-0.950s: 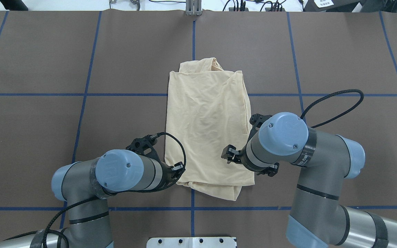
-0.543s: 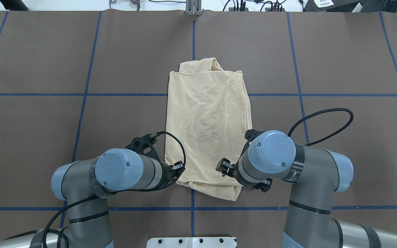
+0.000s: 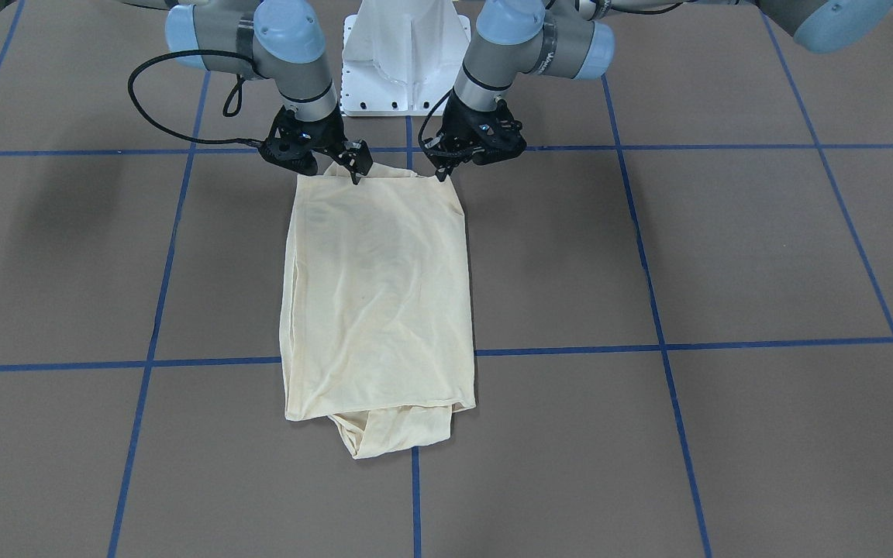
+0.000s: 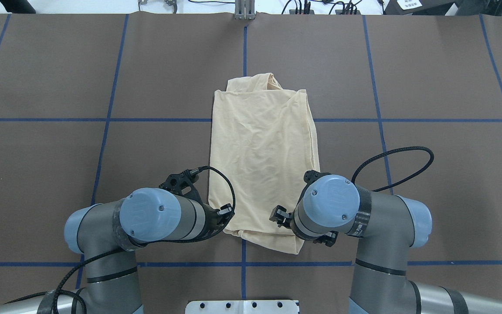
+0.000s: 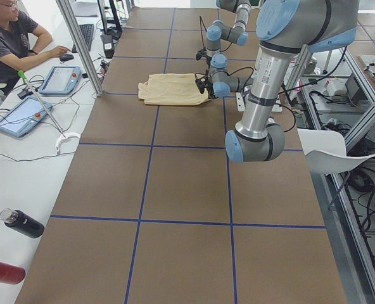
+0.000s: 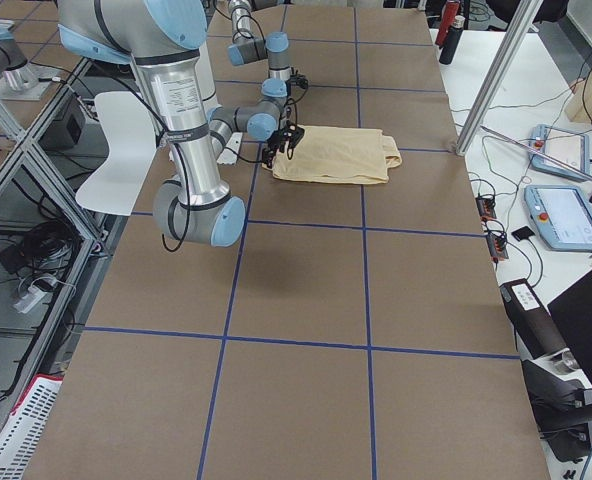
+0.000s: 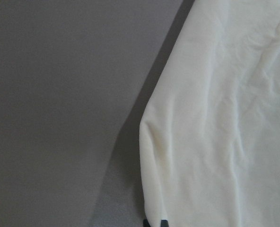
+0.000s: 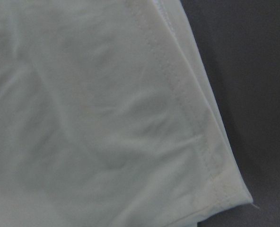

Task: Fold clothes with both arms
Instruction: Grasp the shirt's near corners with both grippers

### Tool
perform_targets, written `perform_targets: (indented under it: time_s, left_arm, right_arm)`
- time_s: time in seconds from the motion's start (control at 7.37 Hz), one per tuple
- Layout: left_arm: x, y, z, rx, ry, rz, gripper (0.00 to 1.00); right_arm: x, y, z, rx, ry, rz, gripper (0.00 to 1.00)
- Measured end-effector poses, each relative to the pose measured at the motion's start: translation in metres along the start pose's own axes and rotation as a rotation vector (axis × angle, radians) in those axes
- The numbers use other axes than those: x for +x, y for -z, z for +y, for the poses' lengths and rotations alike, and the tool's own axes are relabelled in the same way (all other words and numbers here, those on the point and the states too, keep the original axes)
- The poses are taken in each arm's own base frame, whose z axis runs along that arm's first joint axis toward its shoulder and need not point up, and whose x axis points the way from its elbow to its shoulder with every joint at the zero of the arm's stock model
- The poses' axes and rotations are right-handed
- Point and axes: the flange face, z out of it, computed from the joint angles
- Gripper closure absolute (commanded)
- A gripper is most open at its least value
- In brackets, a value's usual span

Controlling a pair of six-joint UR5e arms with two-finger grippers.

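Note:
The clothes are one pale cream shirt (image 4: pixel 262 152), folded into a long strip at the table's middle, with a bunched end (image 3: pixel 384 434) on the far side; no print shows. My left gripper (image 3: pixel 443 169) is at the near-left corner. In the left wrist view its two dark fingertips (image 7: pixel 154 223) sit together on the shirt's edge (image 7: pixel 147 179). My right gripper (image 3: pixel 336 169) hangs over the near-right corner and looks open. The right wrist view shows only the stitched hem corner (image 8: pixel 215 175), no fingers. In the overhead view the right wrist (image 4: pixel 329 203) hides its fingers.
The white pedestal base (image 3: pixel 404 54) stands just behind the shirt's near end. Blue tape lines (image 4: pixel 103 120) grid the brown table. A side bench holds tablets (image 5: pixel 23 117) and bottles (image 5: pixel 23 223), with a seated person (image 5: pixel 13 38). My own white stand is beside the table.
My right arm has drawn back along the shirt's right edge to its near-right corner. The left arm and the shirt have stayed where they were.

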Motion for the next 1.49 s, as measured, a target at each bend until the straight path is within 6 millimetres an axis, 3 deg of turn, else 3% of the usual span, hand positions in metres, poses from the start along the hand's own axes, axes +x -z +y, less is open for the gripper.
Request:
perform_targets:
  time_s: [0.41, 0.68, 1.49]
  left_arm:
    - [0.0002, 0.0003, 0.0001, -0.001, 0.0, 0.002, 1.0]
    - [0.0002, 0.0004, 0.0001, -0.001, 0.0, 0.002, 1.0]
    - [0.0017, 0.0012, 0.0007, -0.001, 0.0, 0.004, 1.0]
  right_arm:
    - [0.0029, -0.0133, -0.0039, 0.002, -0.002, 0.002, 0.02]
    - [0.0028, -0.0133, -0.0051, 0.003, -0.003, 0.0, 0.34]
    - [0.0026, -0.0108, -0.0062, 0.002, -0.005, -0.003, 0.31]
